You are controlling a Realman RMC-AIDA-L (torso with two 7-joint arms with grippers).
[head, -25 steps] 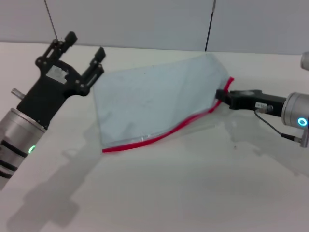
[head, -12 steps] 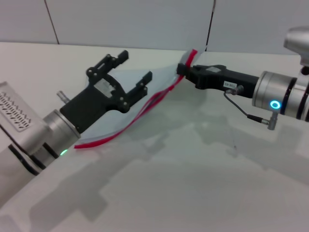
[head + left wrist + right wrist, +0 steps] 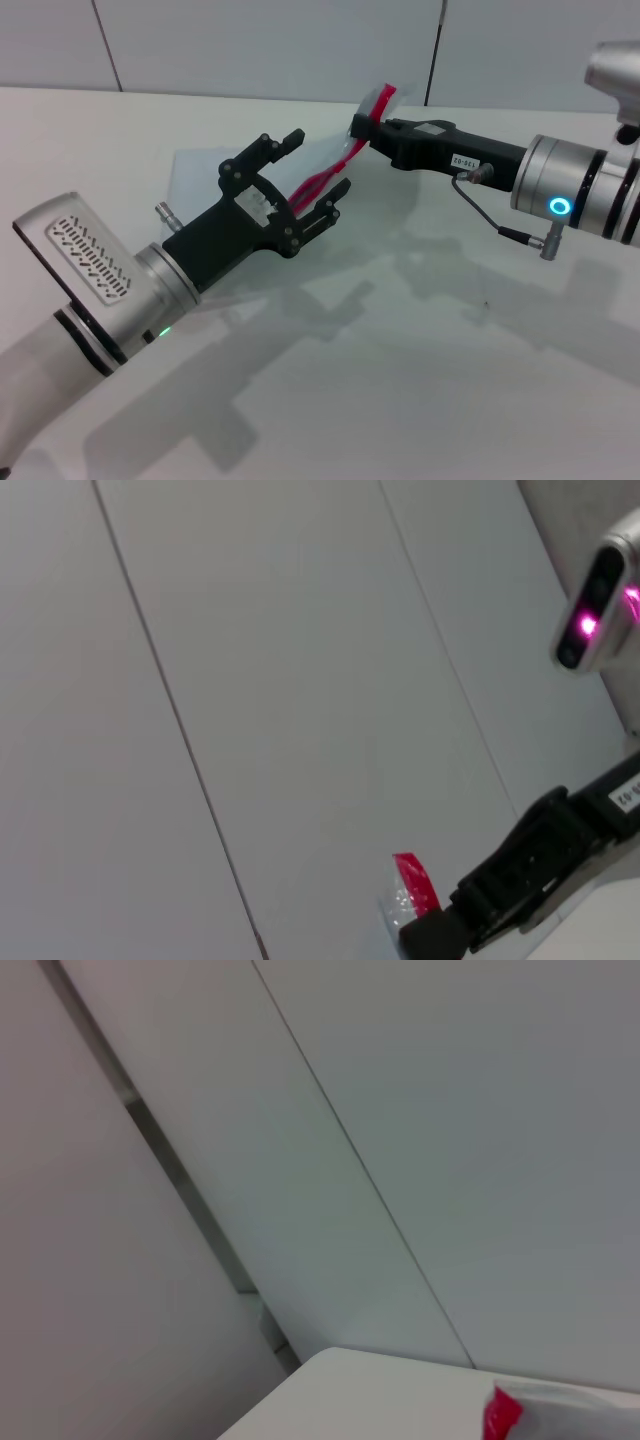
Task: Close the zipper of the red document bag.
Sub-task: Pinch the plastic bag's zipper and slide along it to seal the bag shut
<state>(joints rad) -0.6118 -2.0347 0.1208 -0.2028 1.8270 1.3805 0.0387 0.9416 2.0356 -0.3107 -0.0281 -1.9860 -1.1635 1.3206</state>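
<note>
The red document bag (image 3: 203,178), a pale blue-grey pouch, is lifted at one corner and hangs tilted over the white table. Its zipper (image 3: 311,191) runs as a red strip from that raised corner down toward the left arm. My right gripper (image 3: 362,128) is shut on the corner, with the red end (image 3: 384,98) sticking up past it. My left gripper (image 3: 318,163) is open, its fingers on either side of the red strip without pinching it. The left wrist view shows the right gripper (image 3: 436,932) holding the red end (image 3: 414,886). The right wrist view shows the red tip (image 3: 501,1414) and part of the pouch.
The white table (image 3: 400,380) stretches out in front of both arms. A grey panelled wall (image 3: 300,40) stands behind it. The right arm's wrist camera (image 3: 598,608) shows in the left wrist view.
The right gripper has raised the bag's corner up and to the left. The left gripper has swung right to the red edge and now straddles it.
</note>
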